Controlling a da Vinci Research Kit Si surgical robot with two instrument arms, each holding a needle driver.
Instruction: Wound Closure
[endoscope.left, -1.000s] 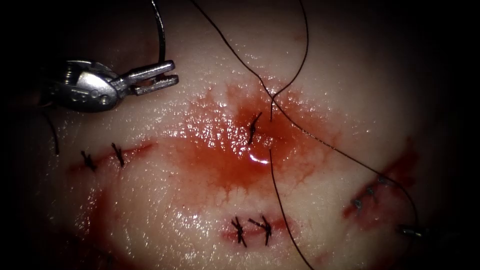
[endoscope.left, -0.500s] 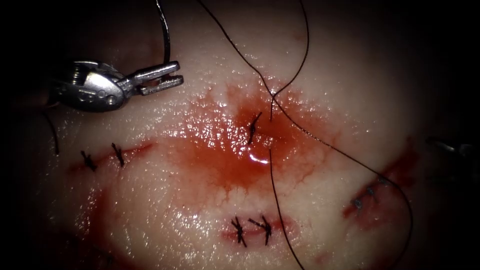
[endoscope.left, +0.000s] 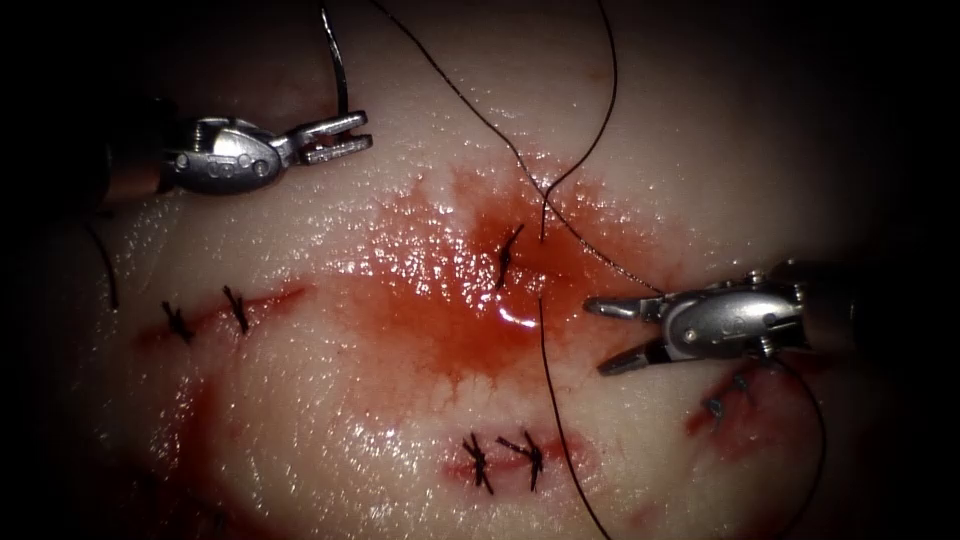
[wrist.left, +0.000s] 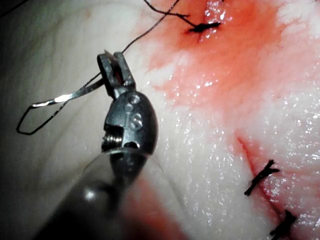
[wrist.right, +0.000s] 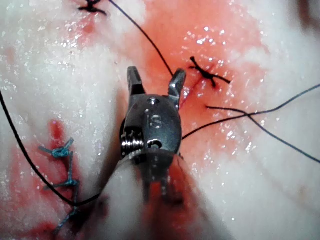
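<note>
Left silver needle driver (endoscope.left: 338, 137): fingers clamped on the curved steel needle (endoscope.left: 337, 65), clear of the pale pork tissue (endoscope.left: 330, 380). Right driver (endoscope.left: 610, 335): fingers apart, empty, beside the black thread (endoscope.left: 560, 215). Risk: snagging the thread, straining the stitch.

Glistening tissue (endoscope.left: 300, 400) under red fluid (endoscope.left: 450, 310), loose thread (endoscope.left: 560, 420) across it

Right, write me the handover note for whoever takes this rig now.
Left tool: shut on the needle near one end of its curve. The needle is out of the tissue, left of the cut.
Right tool: open, holds nothing, right of the cut.
Done: one stitch at the cut, amid red fluid.
Left: the long thread is uncut. I can't judge whether more stitches are needed.
</note>
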